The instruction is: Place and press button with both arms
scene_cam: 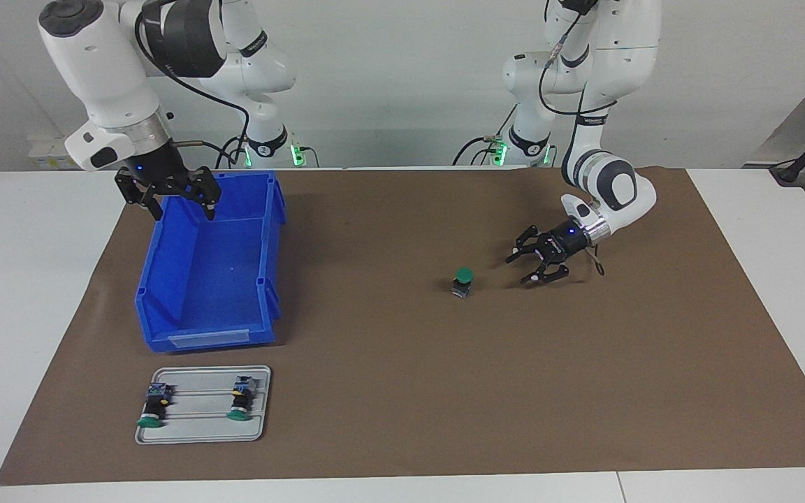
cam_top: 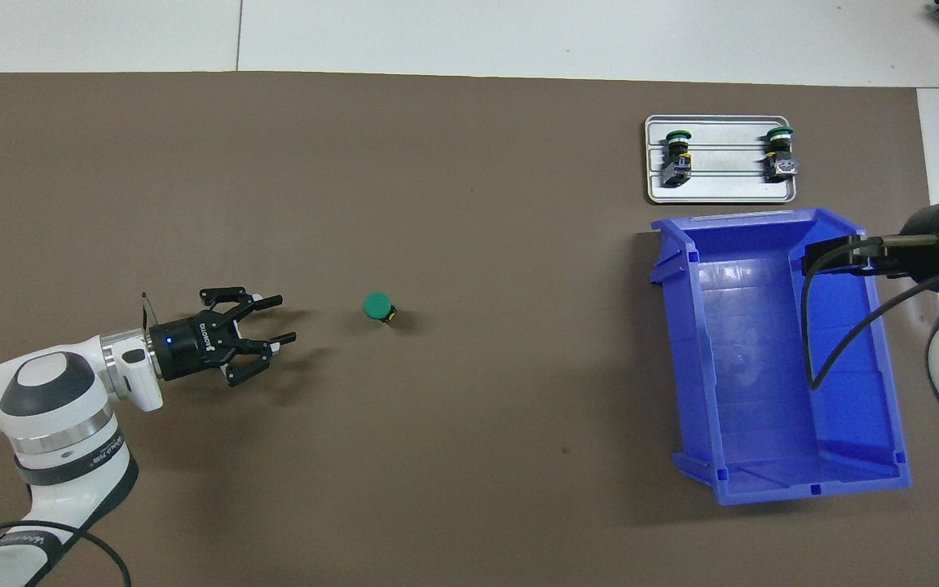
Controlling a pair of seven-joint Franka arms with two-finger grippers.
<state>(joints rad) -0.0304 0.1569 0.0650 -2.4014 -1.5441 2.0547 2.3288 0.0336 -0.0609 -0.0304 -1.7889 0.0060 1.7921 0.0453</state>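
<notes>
The button [scene_cam: 463, 278] [cam_top: 377, 307] stands upright on the brown mat, green cap up, with nothing touching it. My left gripper [scene_cam: 518, 270] [cam_top: 284, 318] hangs low over the mat beside it, toward the left arm's end of the table. It is open, points at the button and holds nothing, and a clear gap lies between them. My right gripper [scene_cam: 184, 209] is open and empty above the tray-side end of the blue bin [scene_cam: 165, 293], where that arm waits.
The blue bin [cam_top: 685, 326] sits toward the right arm's end of the table. Farther from the robots than the bin lies a grey tray [scene_cam: 200, 426] [cam_top: 722, 191] with two more buttons [scene_cam: 153, 405] [scene_cam: 240, 398] on their sides. Brown mat surrounds the standing button.
</notes>
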